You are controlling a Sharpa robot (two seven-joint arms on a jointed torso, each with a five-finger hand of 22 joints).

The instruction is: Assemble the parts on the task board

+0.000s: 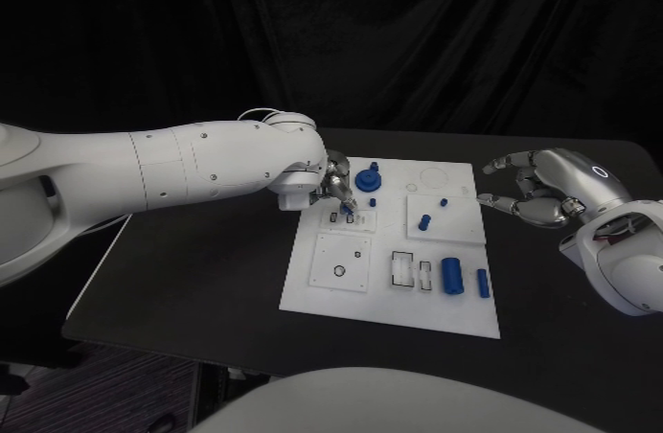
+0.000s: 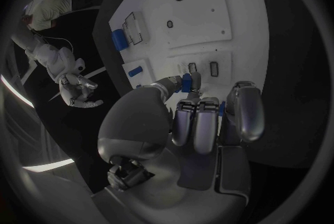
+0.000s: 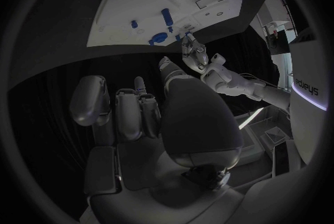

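Note:
The white task board [image 1: 394, 304] lies mid-table. My left hand [image 1: 336, 186] hovers over its far left part, above two small slots [image 1: 346, 218]. In the left wrist view its thumb and a finger pinch a small blue part [image 2: 186, 82] just above those slots [image 2: 213, 69]. A blue gear-like part [image 1: 369, 178] stands beside the hand. Two small blue pegs [image 1: 443, 202] [image 1: 425, 221] stand in the board's right middle. A blue cylinder [image 1: 452, 274] and a slimmer blue piece [image 1: 482, 281] lie near the right edge. My right hand [image 1: 538, 195] hangs off the board's right side, fingers loosely curled, holding nothing.
A square plate with a round hole [image 1: 341, 261] and a framed rectangular recess [image 1: 402, 269] sit on the board's near half. Bare black table [image 1: 194, 280] stretches to the left of the board and in front of it. A dark curtain closes off the back.

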